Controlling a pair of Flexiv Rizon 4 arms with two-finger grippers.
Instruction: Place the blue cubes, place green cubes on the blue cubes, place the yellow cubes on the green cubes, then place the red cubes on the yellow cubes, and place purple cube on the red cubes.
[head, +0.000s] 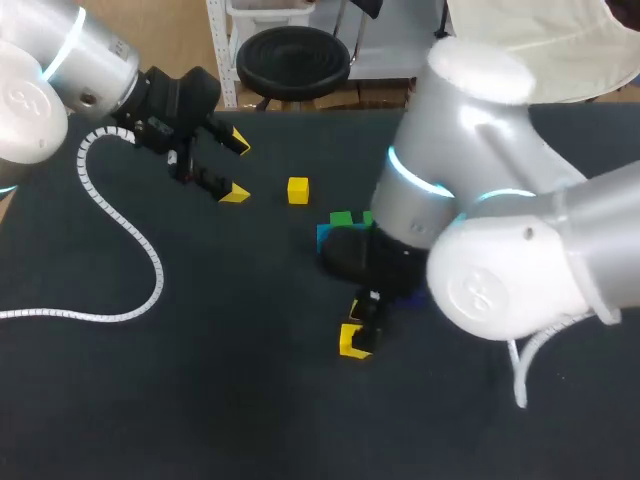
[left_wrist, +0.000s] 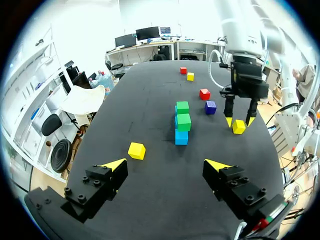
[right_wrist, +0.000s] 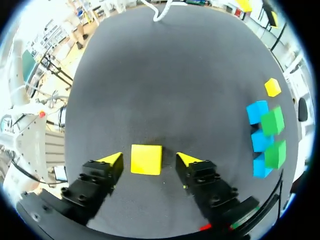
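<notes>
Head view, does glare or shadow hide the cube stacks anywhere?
Head view: no glare, but the right arm blocks most of the stacks. Left wrist view: stacks evenly lit, unblocked. Right wrist view: yellow cube inside the open right claw, clearly lit.

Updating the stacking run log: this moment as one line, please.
right gripper: open around yellow cube | left gripper: open, empty | green cubes on blue cubes | no yellow stacked yet

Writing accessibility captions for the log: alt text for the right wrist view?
Right gripper open, a yellow cube on the table between its fingers, a gap on each side. Beside it, two green cubes sit on blue cubes, with a second yellow cube past them.
</notes>
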